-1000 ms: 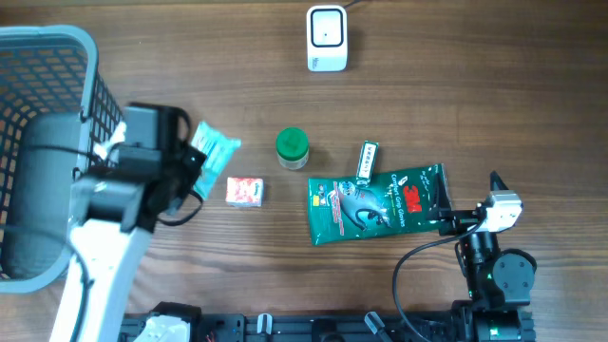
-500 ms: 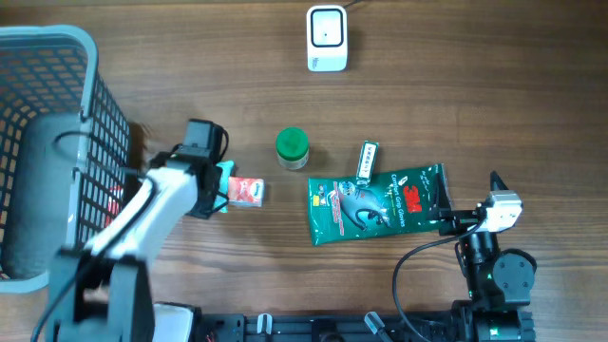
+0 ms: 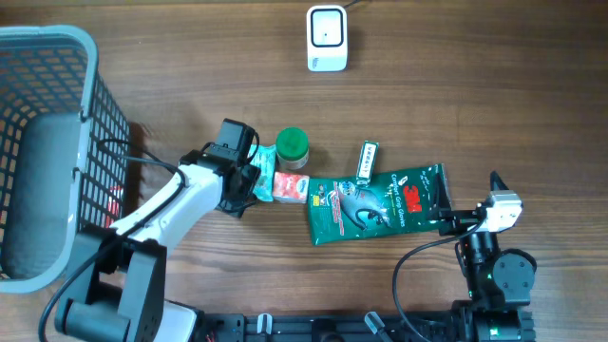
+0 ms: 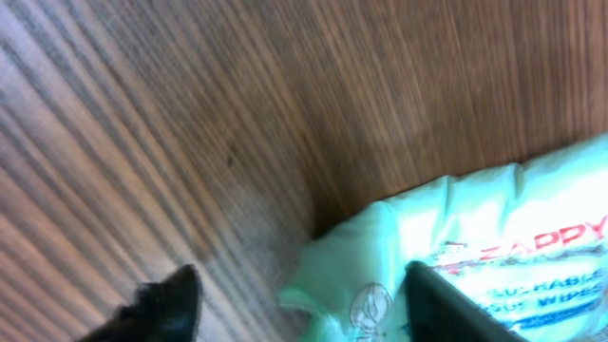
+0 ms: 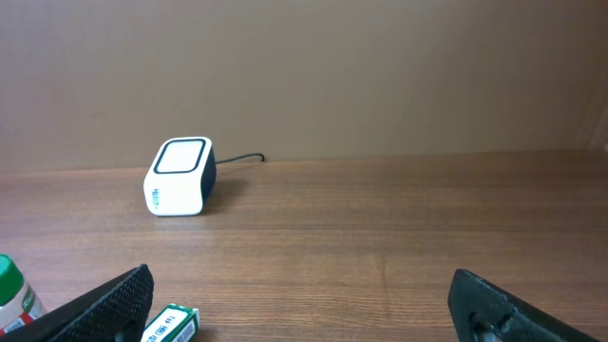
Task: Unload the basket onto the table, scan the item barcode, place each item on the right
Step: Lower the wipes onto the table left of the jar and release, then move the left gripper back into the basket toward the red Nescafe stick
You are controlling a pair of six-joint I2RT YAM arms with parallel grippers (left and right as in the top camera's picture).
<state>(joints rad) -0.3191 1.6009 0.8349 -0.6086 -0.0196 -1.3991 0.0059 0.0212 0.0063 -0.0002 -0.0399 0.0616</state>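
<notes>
Mint-green soft plastic wipes pack (image 4: pixel 494 237) lies flat on the brown wooden table (image 3: pixel 494 104), mid-left of the scene. It sits right at the left gripper (image 3: pixel 252 180). In the wrist view the pack's corner pokes between the two black fingers (image 4: pixel 161 304). One finger sits over the pack, the other is clear of it above bare wood.

So the L jaws stand well apart and are not clamped on anything. The pack looks to be resting on the table, not lifted. Its long axis can't be read, as the arm hides too much of it from overhead.

Touching the pack's right side is a small red carton (image 3: pixel 290 187). A green-capped jar (image 3: pixel 292 145) is just beyond that, on the far side.

The white boxy barcode scanner (image 3: pixel 326 38) is at the far edge, far and to the right of the pack, well apart from it. L arm is much the nearer.

The right gripper (image 3: pixel 446 220) is fully spread and empty, parked by the right end of a dark green 3M pouch (image 3: pixel 375 204). A grey mesh basket (image 3: pixel 90 43) is far left.

Next move, I reckon: finish letting go of the pack, then leave it on the table and go back to the basket.
</notes>
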